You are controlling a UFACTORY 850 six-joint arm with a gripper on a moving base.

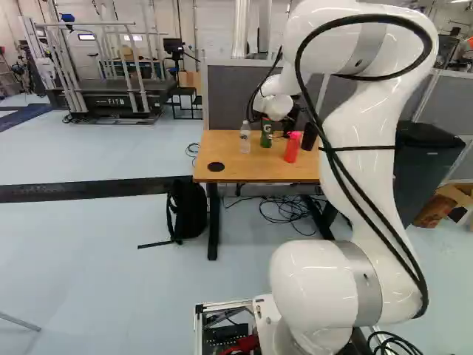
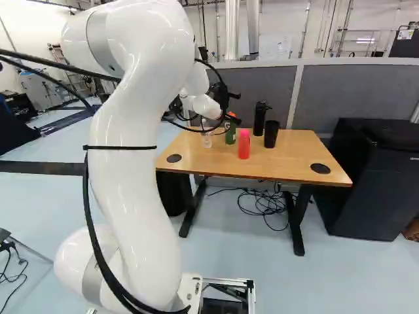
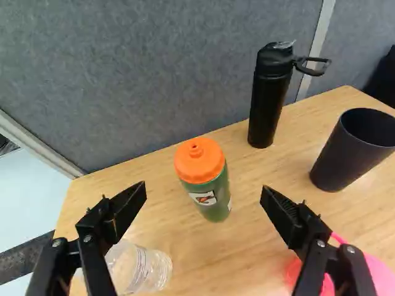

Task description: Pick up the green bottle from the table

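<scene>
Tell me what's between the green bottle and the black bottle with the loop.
Only bare tabletop lies between the green bottle and the black bottle, as the wrist view shows.

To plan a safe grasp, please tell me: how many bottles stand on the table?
4. Left to right in the right base view: clear plastic bottle, green squeeze bottle, pink bottle, then black bottle with carry loop, beside the black tumbler.

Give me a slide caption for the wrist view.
Open gripper above a wooden table, the orange-capped green bottle seen between its fingers; black flask, dark cup and clear bottle nearby.
</scene>
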